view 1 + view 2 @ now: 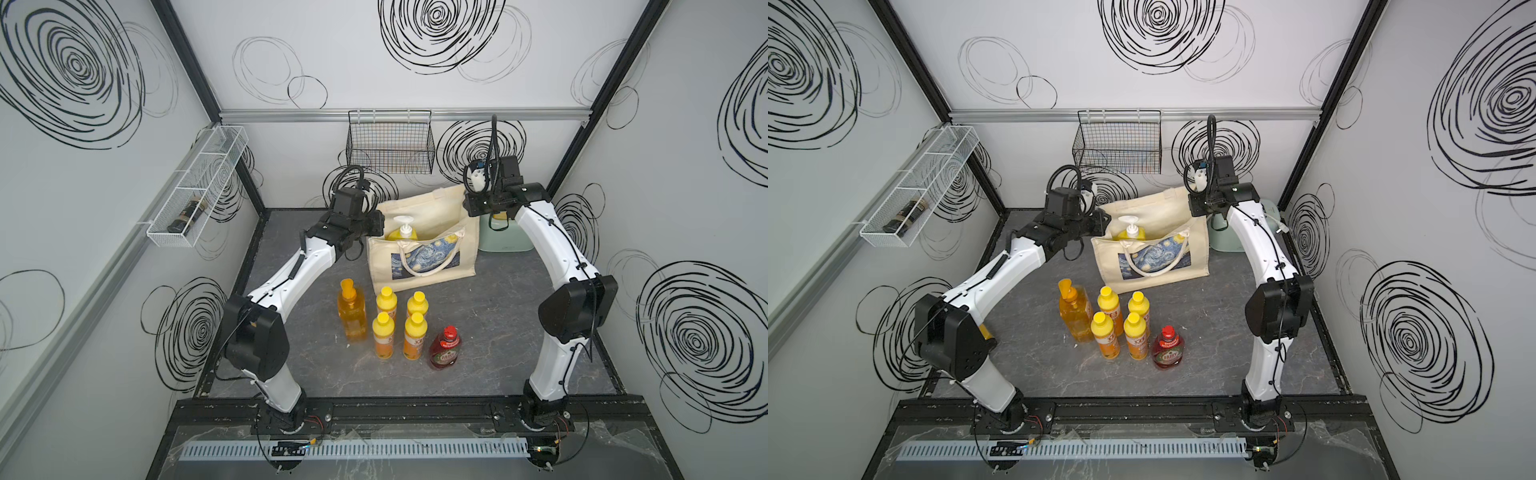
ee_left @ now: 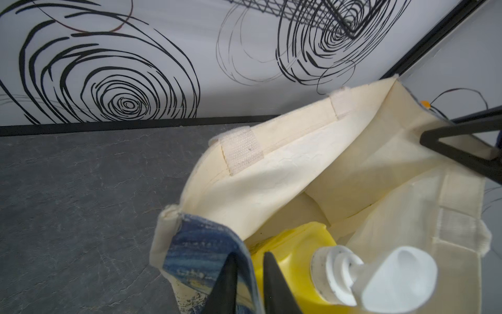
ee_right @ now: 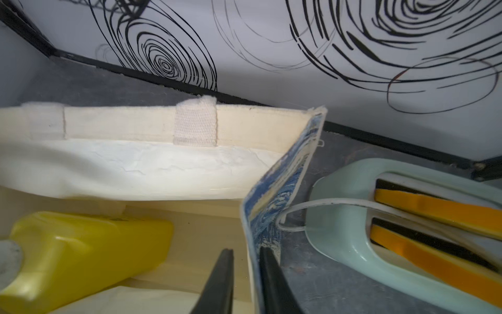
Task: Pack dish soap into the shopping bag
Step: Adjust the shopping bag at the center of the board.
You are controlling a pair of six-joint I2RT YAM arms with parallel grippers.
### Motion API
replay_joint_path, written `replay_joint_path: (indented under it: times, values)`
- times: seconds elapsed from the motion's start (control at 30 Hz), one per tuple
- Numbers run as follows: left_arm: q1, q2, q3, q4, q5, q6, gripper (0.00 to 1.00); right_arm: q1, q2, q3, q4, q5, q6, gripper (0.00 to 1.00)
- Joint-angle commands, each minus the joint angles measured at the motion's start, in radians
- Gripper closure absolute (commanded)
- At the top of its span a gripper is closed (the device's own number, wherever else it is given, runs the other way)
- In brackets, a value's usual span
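The cream shopping bag (image 1: 424,257) (image 1: 1154,266) stands open at the back of the table. A yellow white-pump bottle (image 1: 403,232) (image 2: 293,244) (image 3: 81,250) sits inside it. My left gripper (image 2: 250,254) is closed narrow astride the bag's left rim (image 2: 206,244), one finger outside on the blue print and one inside by the bottle. My right gripper (image 3: 245,249) pinches the bag's right side wall (image 3: 274,195) the same way. In front of the bag stand an orange pump bottle (image 1: 352,313), small yellow bottles (image 1: 383,334) (image 1: 417,305) and a red Fairy bottle (image 1: 445,349).
A mint-green toaster (image 1: 505,239) (image 3: 380,217) holding orange slices sits just right of the bag, under my right arm. A black wire basket (image 1: 390,143) hangs on the back wall. A white wire shelf (image 1: 199,187) on the left wall holds a dark bottle (image 1: 185,216).
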Motion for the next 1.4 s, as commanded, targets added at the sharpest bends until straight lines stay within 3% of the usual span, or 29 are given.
replay_joint_path:
  times: [0.0,0.1,0.47,0.57,0.77,0.97,1.07,1.27,1.37]
  values:
    - [-0.002,-0.026,-0.033,0.148,-0.006,0.016,0.92,0.019,-0.058,-0.029,-0.032,0.006,0.004,0.92]
    - [-0.002,-0.053,-0.041,0.213,-0.008,0.036,1.00,0.039,-0.133,-0.117,0.012,0.026,0.015,0.99]
    - [0.011,-0.143,-0.099,0.346,0.039,0.068,1.00,0.057,-0.492,-0.446,0.236,0.038,0.107,1.00]
    - [0.010,-0.163,-0.136,0.336,0.045,0.064,0.92,0.042,-0.567,-0.573,0.342,0.003,0.121,1.00]
    - [0.013,-0.227,-0.234,0.353,0.033,0.058,0.91,0.013,-0.578,-0.721,0.520,-0.107,0.147,1.00]
    - [0.016,-0.280,-0.310,0.389,0.040,0.054,0.87,0.019,-0.584,-0.783,0.567,-0.146,0.154,1.00]
    - [0.007,-0.266,-0.304,0.391,0.061,0.050,0.62,0.018,-0.590,-0.796,0.543,-0.129,0.146,0.96]
    - [-0.014,-0.245,-0.268,0.316,0.031,0.040,0.57,0.034,-0.630,-0.752,0.451,-0.038,0.116,0.78]
    - [-0.017,-0.251,-0.259,0.255,-0.004,0.035,0.56,0.065,-0.646,-0.709,0.392,0.015,0.094,0.59]
